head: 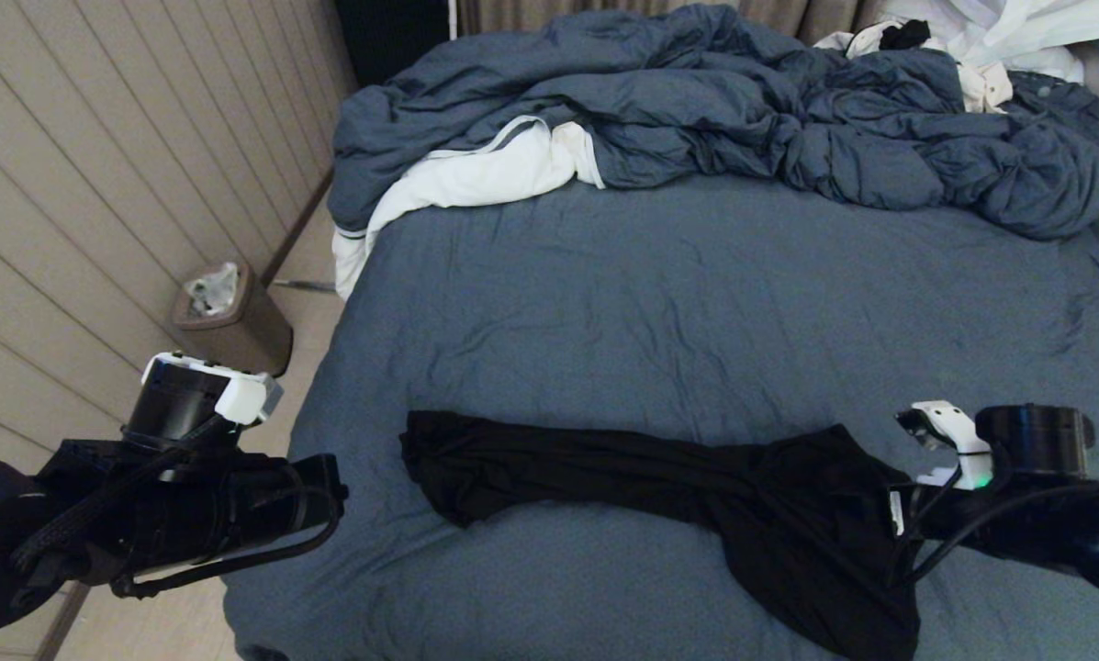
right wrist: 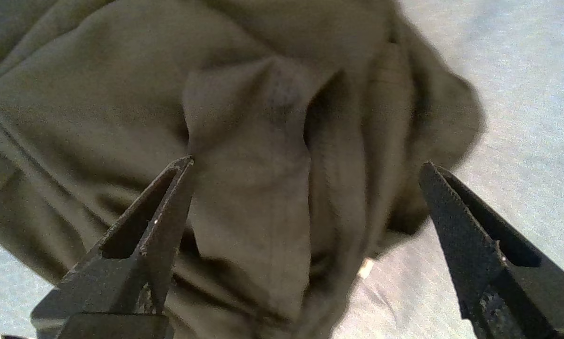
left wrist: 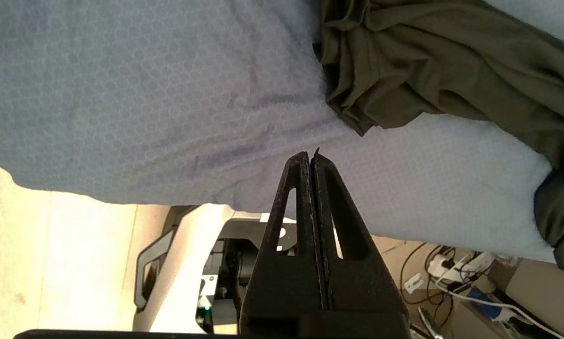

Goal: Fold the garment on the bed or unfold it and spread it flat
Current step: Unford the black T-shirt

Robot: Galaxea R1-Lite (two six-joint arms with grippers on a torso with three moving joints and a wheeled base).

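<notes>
Left end effector [left wrist: 310,157]: at the bed's left edge near its near corner, its fingertips over the sheet; its two fingers are pressed together with nothing between them. The tips are over the sheet and stand apart from the cloth.
Bin [head: 232,321]: a brown bin with a pale liner, on the floor between the wall and the bed, behind the left arm.
Bed [head: 659,303]: slate-blue sheet fills the middle of the head view, mostly smooth with faint creases.
Duvet [head: 742,119]: rumpled blue heap across the far side of the bed, with its white lining turned out at the left end.
Garment [head: 696,487]: black T-shirt lying on the near part of the bed as a long bunched band. The narrow, gathered end points to the left end effector but lies well short of it; the wider, crumpled end spreads out on the right and runs toward the near edge. No print or lettering shows.
White clothes [head: 999,37]: a pile at the far right corner, behind the duvet.
Right end effector [right wrist: 305,165]: at the garment's right end, just above the crumpled cloth. Its fingers stand wide apart, one on each side of a raised fold, and grip nothing.
</notes>
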